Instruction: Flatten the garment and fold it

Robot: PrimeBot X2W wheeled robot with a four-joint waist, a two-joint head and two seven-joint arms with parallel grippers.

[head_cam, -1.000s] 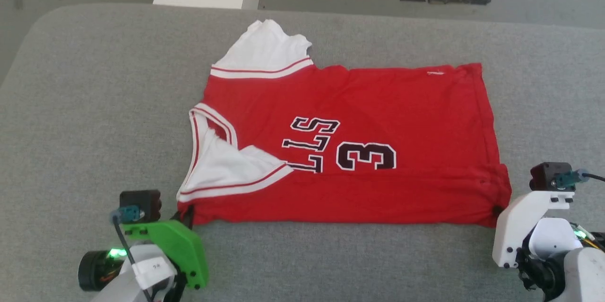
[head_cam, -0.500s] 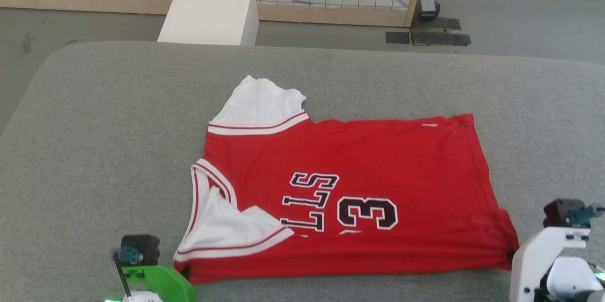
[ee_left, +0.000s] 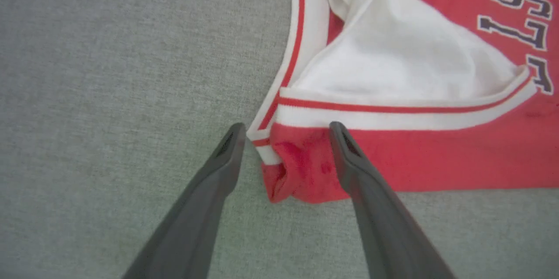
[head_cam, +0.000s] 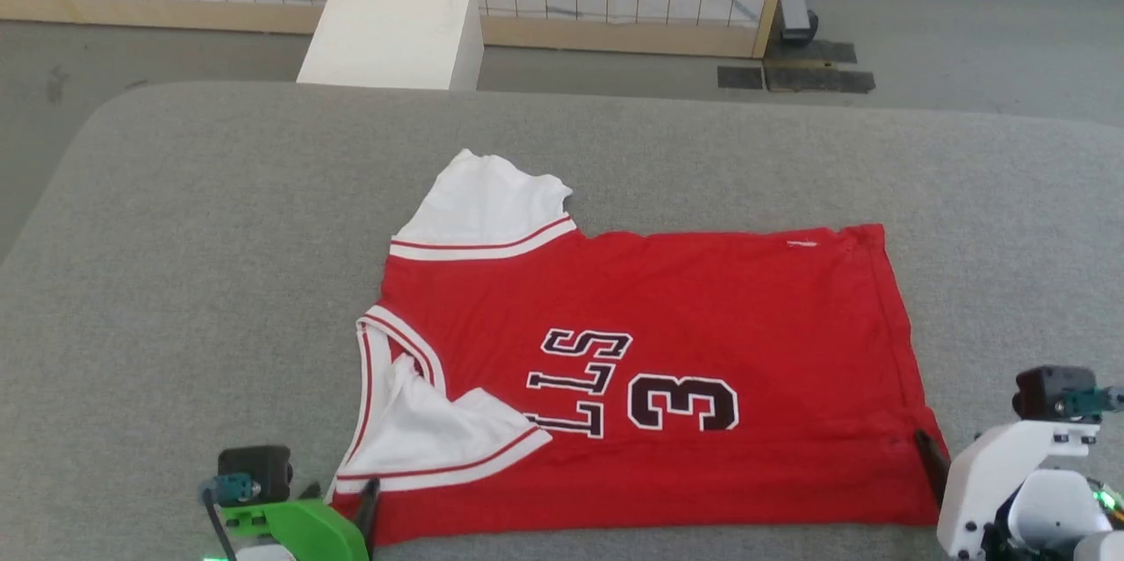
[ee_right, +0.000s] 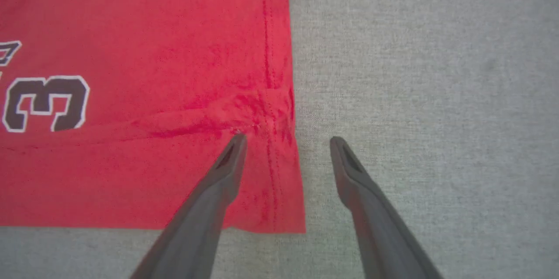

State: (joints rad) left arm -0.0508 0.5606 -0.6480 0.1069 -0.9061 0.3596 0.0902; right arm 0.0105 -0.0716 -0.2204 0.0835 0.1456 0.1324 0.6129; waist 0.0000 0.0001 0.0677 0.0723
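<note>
Grippers: both have sprung apart in the last 2 seconds, before which each was pinched shut on a near corner of the garment (head_cam: 667, 306). The head camera has also tilted up, so the shift of the whole scene is no move of the cloth.
Left gripper (ee_left: 286, 128): jaws wide and holding nothing. They straddle the bunched collar-side corner by the near edge of the grey table (head_cam: 176, 280), toward its left end.
Right gripper (ee_right: 288, 138): jaws wide and empty. 1 finger is over the hem corner and the other over bare table, by the same near edge toward its right end.
Meaning: the near-side fold looks set down and released, with the near sleeve (head_cam: 430, 438) lying over the chest. 1 lengthwise fold seems done.
Left to do: the far sleeve (head_cam: 487, 201) sticks out flat toward the table's far edge, so that side probably gets folded in next.
Garment position: flat around the table's middle, closer to its near edge.
Long axis: parallel to the table's near edge.
Heading: collar (head_cam: 364, 368) toward the table's left end, hem (head_cam: 891, 324) toward its right end, chest graphic (head_cam: 641, 385) face up.
</note>
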